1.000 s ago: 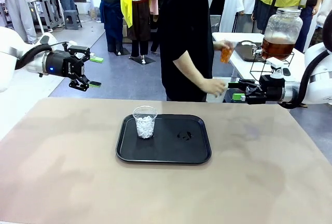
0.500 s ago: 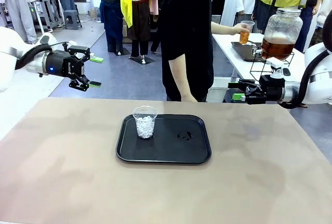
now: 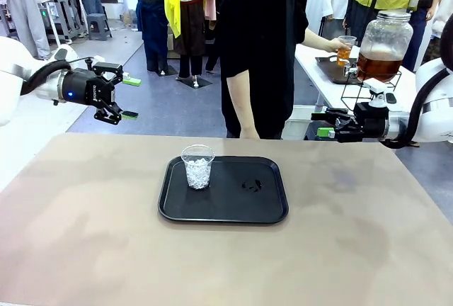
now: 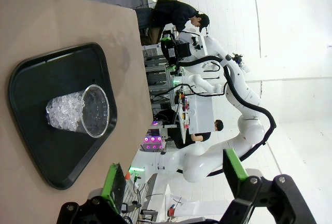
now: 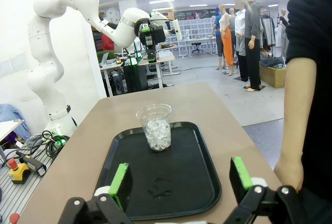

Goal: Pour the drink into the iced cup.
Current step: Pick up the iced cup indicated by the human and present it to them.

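The iced cup (image 3: 197, 166), clear plastic and about half full of white ice, stands upright at the left of a black tray (image 3: 233, 210). It also shows in the left wrist view as the iced cup (image 4: 80, 111) and in the right wrist view as the iced cup (image 5: 155, 127). The drink (image 3: 345, 55), amber in a clear cup, is in the person's hand beside a glass dispenser jar (image 3: 384, 45) on the side table. My left gripper (image 3: 122, 97) hangs open, far left of the table. My right gripper (image 3: 322, 123) is open at the far right edge, holding nothing.
A person in black stands at the table's far edge, one arm (image 5: 298, 115) hanging close to my right gripper. The tray (image 5: 202, 182) has a small wet smear right of centre. The tan tabletop (image 3: 92, 242) lies bare around the tray.
The person has carried the cup of drink from in front of the body out to the dispenser jar and lowered the other hand. Both arms have stayed still.
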`<state>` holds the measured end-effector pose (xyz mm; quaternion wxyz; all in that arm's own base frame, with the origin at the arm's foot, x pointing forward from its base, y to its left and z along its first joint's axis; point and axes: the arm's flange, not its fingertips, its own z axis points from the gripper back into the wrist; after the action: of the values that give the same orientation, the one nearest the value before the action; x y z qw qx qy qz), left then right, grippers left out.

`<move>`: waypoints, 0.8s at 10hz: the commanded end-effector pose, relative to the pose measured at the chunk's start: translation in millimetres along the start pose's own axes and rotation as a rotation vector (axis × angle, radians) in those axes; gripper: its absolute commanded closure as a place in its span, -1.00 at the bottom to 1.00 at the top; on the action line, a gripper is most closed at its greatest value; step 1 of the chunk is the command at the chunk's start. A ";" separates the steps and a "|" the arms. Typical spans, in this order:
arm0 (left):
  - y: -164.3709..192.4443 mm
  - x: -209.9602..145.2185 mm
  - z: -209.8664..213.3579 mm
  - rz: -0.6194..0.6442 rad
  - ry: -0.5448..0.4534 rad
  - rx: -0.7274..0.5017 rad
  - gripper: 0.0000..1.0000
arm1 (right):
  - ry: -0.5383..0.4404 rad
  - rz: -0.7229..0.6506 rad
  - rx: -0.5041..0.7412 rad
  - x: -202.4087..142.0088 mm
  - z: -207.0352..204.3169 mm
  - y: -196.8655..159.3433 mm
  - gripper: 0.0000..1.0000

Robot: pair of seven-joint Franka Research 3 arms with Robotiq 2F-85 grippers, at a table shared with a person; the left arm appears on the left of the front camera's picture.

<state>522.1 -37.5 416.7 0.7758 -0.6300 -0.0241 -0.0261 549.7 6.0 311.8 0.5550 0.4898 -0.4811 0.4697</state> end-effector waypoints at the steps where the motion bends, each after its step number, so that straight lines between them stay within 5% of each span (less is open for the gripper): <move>1: -0.9 0.2 0.3 -0.002 -0.002 0.000 -1.00 | 0.004 -0.012 0.013 3.2 1.0 -0.4 -1.00; 8: -0.9 0.2 0.3 -0.002 -0.002 0.000 -1.00 | 0.004 -0.012 0.013 3.2 1.0 -0.4 -1.00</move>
<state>522.1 -37.5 416.7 0.7758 -0.6300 -0.0241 -0.0261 549.7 6.0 311.8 0.5550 0.4898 -0.4811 0.4697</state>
